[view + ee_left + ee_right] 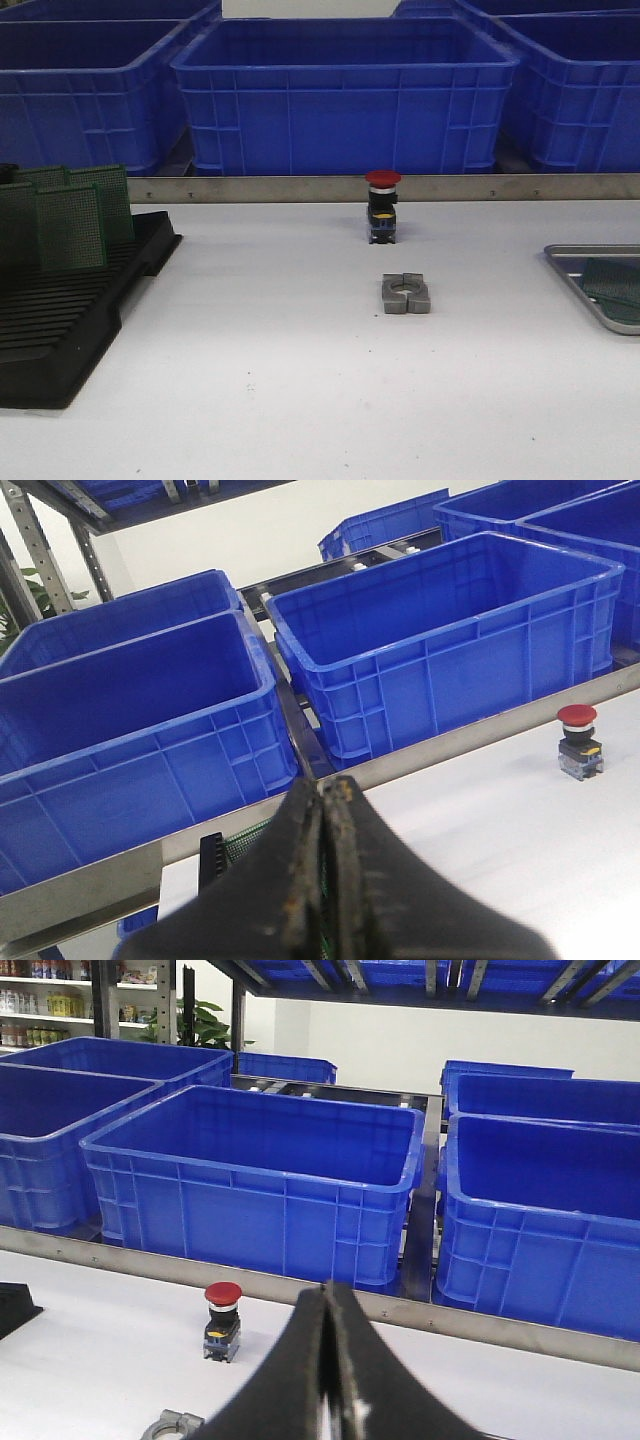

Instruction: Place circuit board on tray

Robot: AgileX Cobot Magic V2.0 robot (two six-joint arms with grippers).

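The grey metal tray (572,252) lies at the table's right edge, cut off by the frame. One green circuit board (614,281) lies flat on it. More green circuit boards (70,225) stand upright in a black slotted rack (60,330) at the left. Neither gripper shows in the front view. In the left wrist view my left gripper (326,792) is shut with nothing held, above the rack's corner (208,855) and a green board (245,840). In the right wrist view my right gripper (328,1295) is shut and empty over the white table.
A red-capped push button (382,207) stands mid-table near the back rail. A grey metal clamp (406,294) lies in front of it. Big blue plastic bins (340,95) line the back behind a metal rail (250,188).
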